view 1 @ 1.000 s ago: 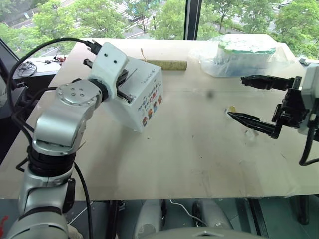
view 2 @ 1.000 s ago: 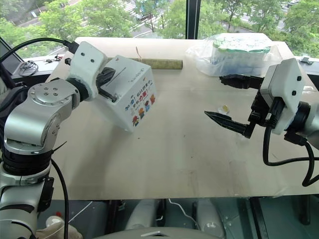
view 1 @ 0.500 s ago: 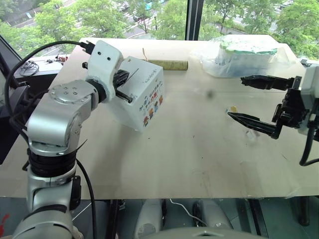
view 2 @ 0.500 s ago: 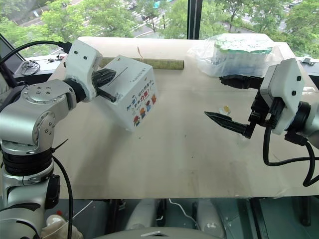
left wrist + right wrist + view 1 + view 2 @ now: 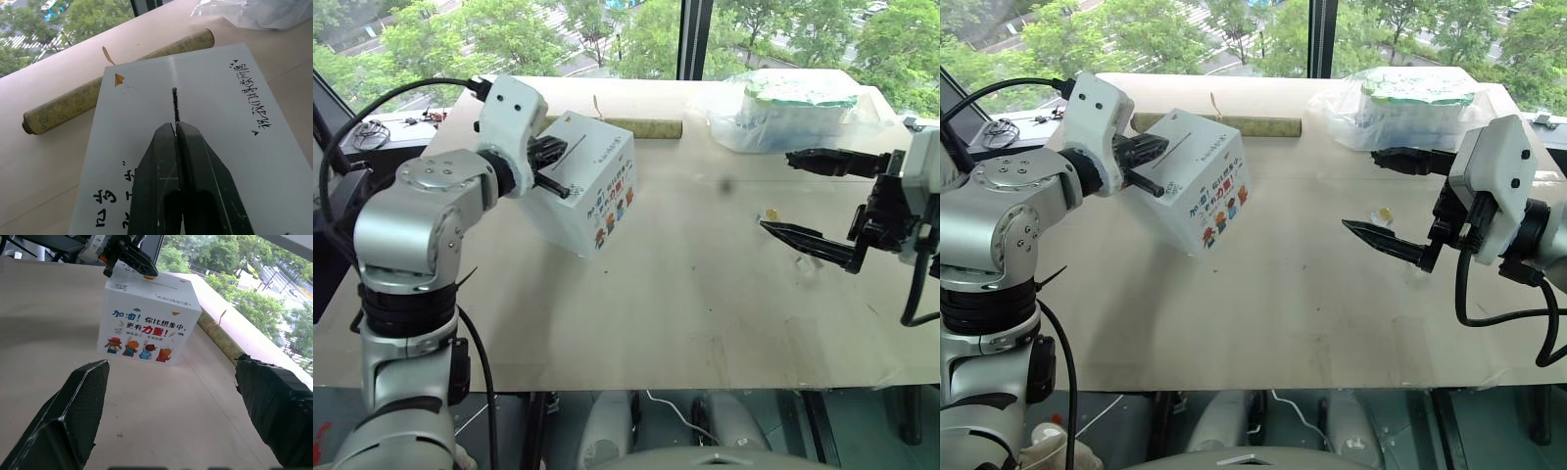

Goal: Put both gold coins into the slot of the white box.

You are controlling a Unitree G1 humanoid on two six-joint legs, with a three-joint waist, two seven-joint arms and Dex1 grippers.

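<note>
The left gripper [image 5: 176, 128] has its jaws pressed together, tips resting on the top face of the white box [image 5: 597, 186] right at the near end of the slot [image 5: 175, 105]; in the right wrist view a gold coin [image 5: 149, 277] shows pinched at those tips, so this looks like the first coin being fed edge-on into the slit. The right gripper [image 5: 781, 192] hangs with its jaws spread wide and nothing between them, high above the table [image 5: 685, 294] and well apart from the box. The second gold coin [image 5: 770, 213] lies on the table, seen from above just beside its lower finger, next to a whitish clear scrap [image 5: 803, 260]. The next move, I judge, calls for lining the coin with the slit and letting go so it drops in; afterwards the remaining coin needs picking up, a fiddly pinch on a flat thing.
</note>
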